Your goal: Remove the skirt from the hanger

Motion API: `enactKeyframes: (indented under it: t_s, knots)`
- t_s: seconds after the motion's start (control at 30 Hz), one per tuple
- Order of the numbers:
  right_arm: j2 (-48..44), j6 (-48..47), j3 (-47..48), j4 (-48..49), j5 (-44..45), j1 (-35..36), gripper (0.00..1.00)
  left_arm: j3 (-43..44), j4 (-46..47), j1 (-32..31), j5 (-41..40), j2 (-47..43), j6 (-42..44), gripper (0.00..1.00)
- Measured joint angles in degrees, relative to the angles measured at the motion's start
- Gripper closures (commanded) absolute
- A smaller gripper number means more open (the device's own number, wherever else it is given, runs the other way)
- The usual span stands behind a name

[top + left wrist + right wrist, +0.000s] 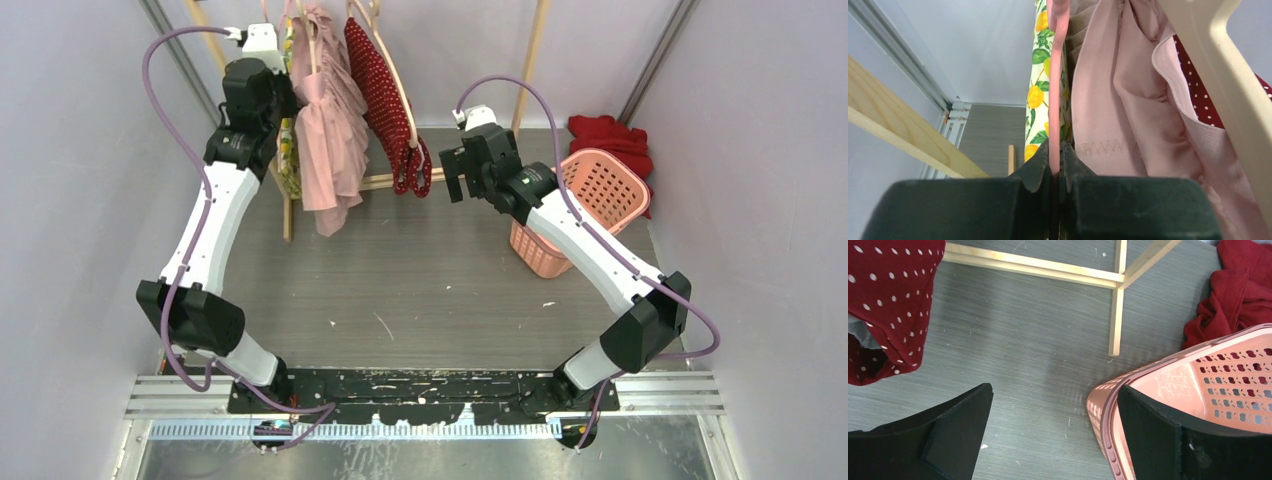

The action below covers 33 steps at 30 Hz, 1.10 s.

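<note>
Pinching the pink hanger tight with the left gripper, right beside the pink skirt at the upper left. Holding nothing in the right gripper, spread wide. Might pull the lemon cloth down too if tugged hard.

Pale lilac-grey panel walls on 3 sides, plain, evenly lit w/ soft diffuse light. Thin grey metal corner strips run up at back L & R. Grey wood-grain floor, scuffed, w/ small white flecks. Light wooden slat clothes rack stands at back, base bars flat on floor. Ribbed aluminium rail along near edge.
</note>
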Motion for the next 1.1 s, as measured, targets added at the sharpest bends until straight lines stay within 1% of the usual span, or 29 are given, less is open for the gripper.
enactKeyframes:
  t_s: [0.13,0.3,0.57,0.73,0.93,1.1]
  knots:
    - [0.6,0.0,-1.2,0.0,-0.4,0.0,0.0,-8.8,10.3,0.1,-0.6,-3.7,1.1,1.0]
    - [1.0,0.0,-2.5,-0.1,-0.5,0.0,0.0,-11.6,16.2,0.5,-1.7,-3.9,2.0,1.0]
    - [1.0,0.0,-3.1,-0.1,-0.9,0.0,0.0,-10.2,21.8,1.4,-2.1,-3.1,2.9,1.0]
    - [1.0,0.0,-4.0,-0.1,-0.9,0.0,0.0,-10.9,24.6,1.4,-1.8,-2.7,2.7,1.0]
    - [1.1,0.0,-4.8,-0.4,-0.9,0.0,0.0,-18.5,29.6,1.6,-1.6,-5.1,2.5,1.0]
    - [1.1,0.0,-4.8,-0.7,-0.8,0.0,0.01,-22.7,29.7,2.5,-1.1,-8.7,2.7,1.0]
